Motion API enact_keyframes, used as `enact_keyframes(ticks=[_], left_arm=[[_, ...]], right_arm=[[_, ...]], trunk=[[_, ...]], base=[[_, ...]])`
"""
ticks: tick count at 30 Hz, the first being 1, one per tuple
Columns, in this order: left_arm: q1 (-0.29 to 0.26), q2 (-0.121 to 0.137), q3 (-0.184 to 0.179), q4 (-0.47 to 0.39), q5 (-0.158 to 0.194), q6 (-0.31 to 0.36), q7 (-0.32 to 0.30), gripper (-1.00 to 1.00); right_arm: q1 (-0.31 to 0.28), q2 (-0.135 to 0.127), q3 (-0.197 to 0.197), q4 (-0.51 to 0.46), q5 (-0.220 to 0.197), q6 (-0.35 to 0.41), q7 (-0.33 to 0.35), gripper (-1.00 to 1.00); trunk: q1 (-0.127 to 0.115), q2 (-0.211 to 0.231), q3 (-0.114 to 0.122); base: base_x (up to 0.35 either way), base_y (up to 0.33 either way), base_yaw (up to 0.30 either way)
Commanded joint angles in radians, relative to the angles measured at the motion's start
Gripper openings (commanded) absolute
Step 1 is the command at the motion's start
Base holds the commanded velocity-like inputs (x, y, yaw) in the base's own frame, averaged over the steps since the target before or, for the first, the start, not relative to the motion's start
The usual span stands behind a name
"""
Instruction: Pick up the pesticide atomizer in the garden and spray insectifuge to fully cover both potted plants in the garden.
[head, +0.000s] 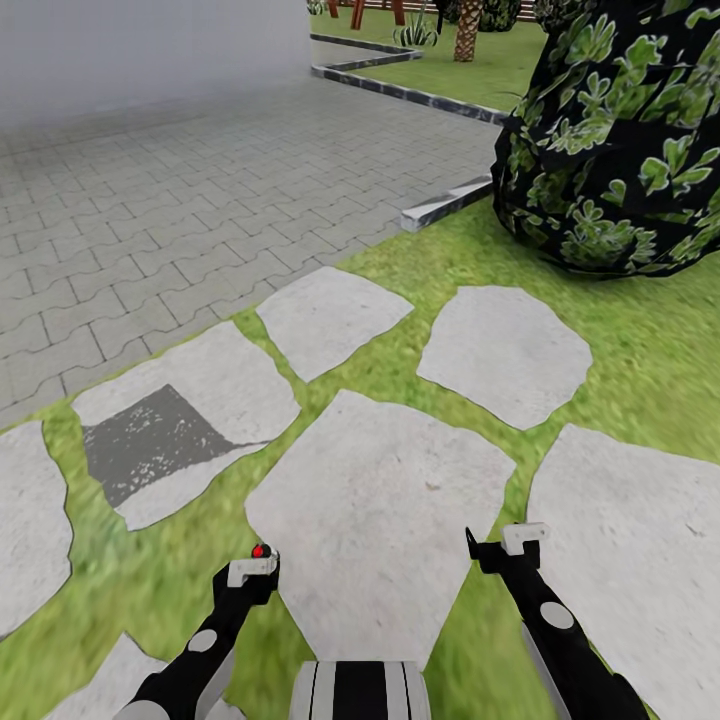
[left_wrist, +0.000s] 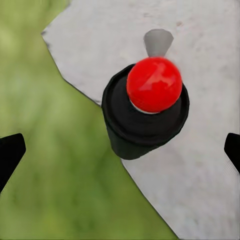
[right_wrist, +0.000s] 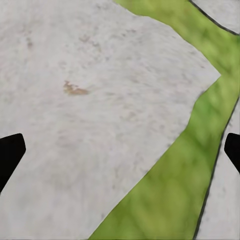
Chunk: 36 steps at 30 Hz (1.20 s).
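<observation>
Head view: both arms over stepping stones (head: 375, 520); bush (head: 615, 140) ahead.

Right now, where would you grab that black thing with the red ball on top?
By the black body, below the red ball, one finger on each side. The body is round with straight sides; the ball is smooth and would likely slip. It stands between the left gripper's fingertips, so closing from both sides suits. It is not held yet.
</observation>
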Motion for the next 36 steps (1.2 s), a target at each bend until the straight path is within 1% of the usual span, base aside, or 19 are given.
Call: enact_keyframes(ticks=[1,12,19,36], left_arm=[[0.0,0.0,-0.001,0.001,0.0,-0.004,0.002,1.0],[-0.001,0.0,-0.002,0.001,0.002,-0.004,0.001,1.0],[-0.001,0.001,-0.003,0.002,-0.001,-0.004,0.0,1.0],[-0.002,0.001,-0.004,0.002,-0.001,-0.003,0.002,1.0]], right_arm=[[0.0,0.0,0.0,0.0,0.008,0.0,0.0,1.0],[0.0,0.0,0.0,0.0,0.008,0.002,0.0,1.0],[0.0,0.0,0.0,0.0,0.008,0.002,0.0,1.0],[0.0,0.0,0.0,0.0,0.008,0.002,0.0,1.0]], trunk=[[0.0,0.0,-0.001],[0.0,0.0,-0.001],[0.0,0.0,-0.001],[0.0,0.0,-0.001]], base=[[0.057,0.0,0.0],[0.007,0.0,-0.004],[0.0,0.0,-0.115],[0.008,0.0,-0.004]])
